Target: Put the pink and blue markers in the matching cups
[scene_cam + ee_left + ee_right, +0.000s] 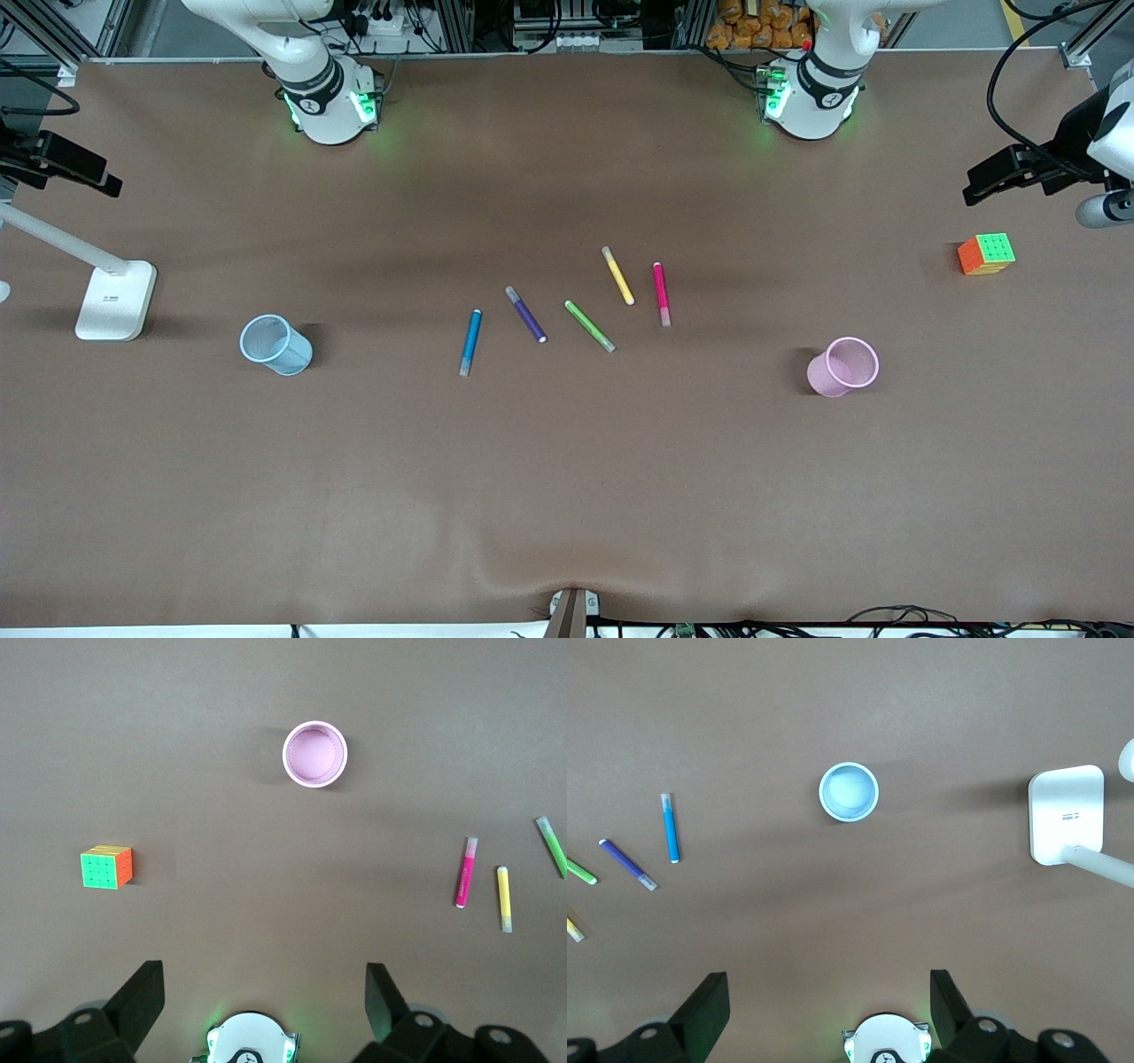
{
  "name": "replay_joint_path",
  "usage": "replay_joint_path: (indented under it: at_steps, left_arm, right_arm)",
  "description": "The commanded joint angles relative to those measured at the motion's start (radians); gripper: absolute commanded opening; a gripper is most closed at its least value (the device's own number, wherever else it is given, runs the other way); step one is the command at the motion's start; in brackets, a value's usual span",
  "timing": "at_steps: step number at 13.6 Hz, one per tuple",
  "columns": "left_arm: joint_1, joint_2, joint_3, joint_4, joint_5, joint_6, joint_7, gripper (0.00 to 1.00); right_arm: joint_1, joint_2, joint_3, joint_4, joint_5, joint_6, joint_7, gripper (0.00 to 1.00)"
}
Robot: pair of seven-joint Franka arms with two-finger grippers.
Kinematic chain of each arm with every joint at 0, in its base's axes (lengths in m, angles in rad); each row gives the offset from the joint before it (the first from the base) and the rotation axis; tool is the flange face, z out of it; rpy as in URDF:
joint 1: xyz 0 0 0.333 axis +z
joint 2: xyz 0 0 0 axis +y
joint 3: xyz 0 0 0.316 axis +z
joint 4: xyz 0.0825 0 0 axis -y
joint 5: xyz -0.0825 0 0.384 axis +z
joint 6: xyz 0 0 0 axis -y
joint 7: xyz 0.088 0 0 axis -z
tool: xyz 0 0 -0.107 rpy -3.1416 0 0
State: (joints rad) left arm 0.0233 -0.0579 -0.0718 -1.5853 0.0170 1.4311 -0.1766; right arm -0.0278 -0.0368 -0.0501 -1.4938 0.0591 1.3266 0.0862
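Note:
The pink marker [661,293] and the blue marker [470,341] lie flat at mid-table in a row of markers. The pink cup [824,377] stands toward the left arm's end and looks empty. The light blue cup [288,356] stands toward the right arm's end and also looks empty. My left gripper [263,970] is open and empty, high over its own base; its view shows the pink cup [314,754] and pink marker [466,873]. My right gripper [827,979] is open and empty, high over its base; its view shows the blue cup [849,791] and blue marker [671,827].
A dark purple marker [525,314], a green marker [589,325] and a yellow marker [617,275] lie between the blue and pink ones. A colour cube [986,253] sits near the left arm's end. A white lamp base [115,299] stands near the right arm's end.

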Motion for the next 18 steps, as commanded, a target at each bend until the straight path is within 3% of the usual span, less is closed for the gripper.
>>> replay_joint_path:
  at_steps: [1, 10, 14, 18]
  left_arm:
    - [0.003, 0.01, -0.006, 0.031, 0.007, -0.026, 0.009, 1.0]
    - [-0.02, 0.043, -0.029, 0.031, 0.012, -0.023, 0.032, 1.0]
    - [-0.019, 0.029, -0.062, -0.048, 0.012, 0.072, 0.012, 1.0]
    - [-0.034, 0.093, -0.089, -0.055, 0.009, 0.126, -0.021, 1.0]
  right_arm:
    - [-0.009, 0.003, 0.009, 0.012, -0.008, -0.012, 0.012, 1.0]
    - [-0.007, 0.005, 0.009, 0.01, -0.008, -0.012, 0.012, 1.0]
    - [-0.006, 0.005, 0.009, 0.01, -0.008, -0.012, 0.012, 1.0]
    - [-0.007, 0.005, 0.009, 0.01, -0.008, -0.012, 0.012, 1.0]
